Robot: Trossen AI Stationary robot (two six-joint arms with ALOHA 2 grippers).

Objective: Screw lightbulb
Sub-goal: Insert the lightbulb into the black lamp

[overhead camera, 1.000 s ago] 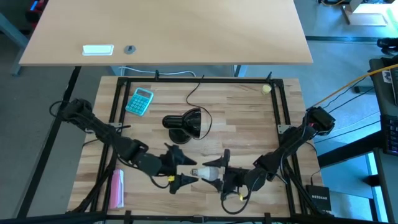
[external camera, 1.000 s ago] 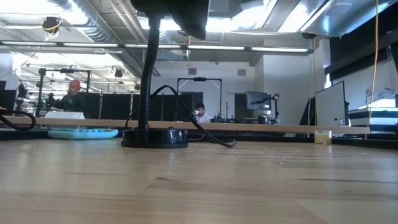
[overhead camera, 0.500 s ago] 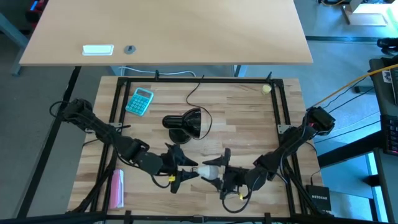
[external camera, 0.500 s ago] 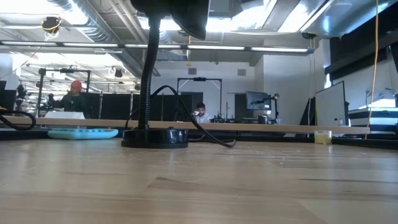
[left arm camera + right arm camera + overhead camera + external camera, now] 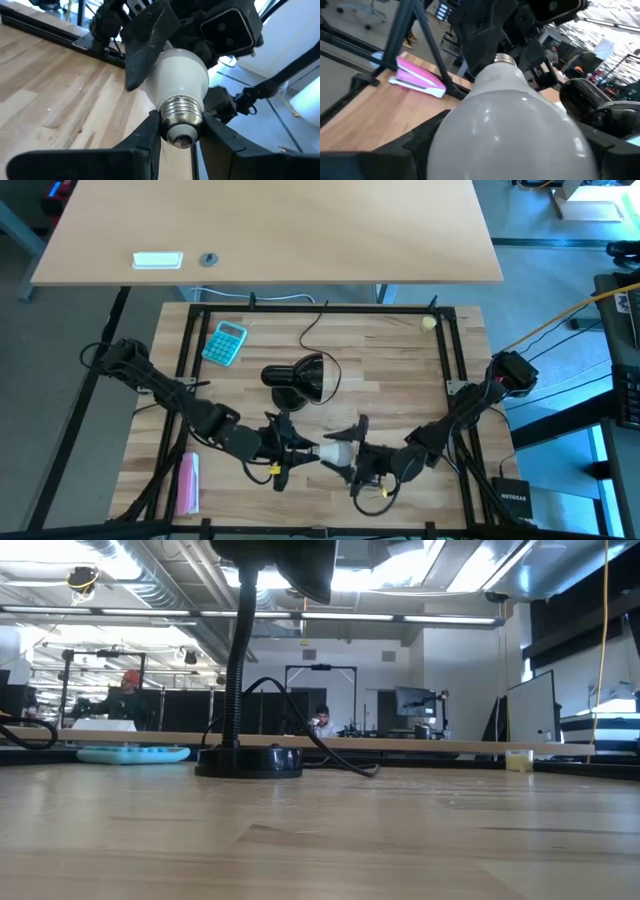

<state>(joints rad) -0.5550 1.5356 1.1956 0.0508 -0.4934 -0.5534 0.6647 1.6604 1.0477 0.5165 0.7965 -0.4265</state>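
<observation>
The white lightbulb (image 5: 338, 452) hangs level above the table's near middle, between my two grippers. My left gripper (image 5: 300, 451) comes from the left and is shut on its metal screw base (image 5: 182, 116). My right gripper (image 5: 352, 450) comes from the right, open, with its fingers on either side of the glass globe (image 5: 510, 125). The black lamp (image 5: 300, 380) stands farther back on its round base (image 5: 248, 762), with its shade bent low. Neither gripper shows in the low view. My left gripper pinches the bulb's threaded screw base (image 5: 170, 112) between its two fingers (image 5: 150, 135), coming level from the table's left along the bulb's axis. The bulb lies level, clear of the table, globe toward the right arm. My right gripper has one finger (image 5: 145, 45) lying close along the globe; I cannot tell whether it touches.
A teal calculator (image 5: 225, 342) lies at the far left and a pink stapler (image 5: 188, 483) at the near left edge. A small yellow flat-topped piece sits in the far right corner. The lamp's cord (image 5: 315, 325) runs to the far edge. A black frame rims the table.
My left gripper has shut from wide open onto the bulb's screw base, rolling slightly about its own axis. My right gripper's fingers have spread a little wider around the globe. The bulb has stayed level and in place.
</observation>
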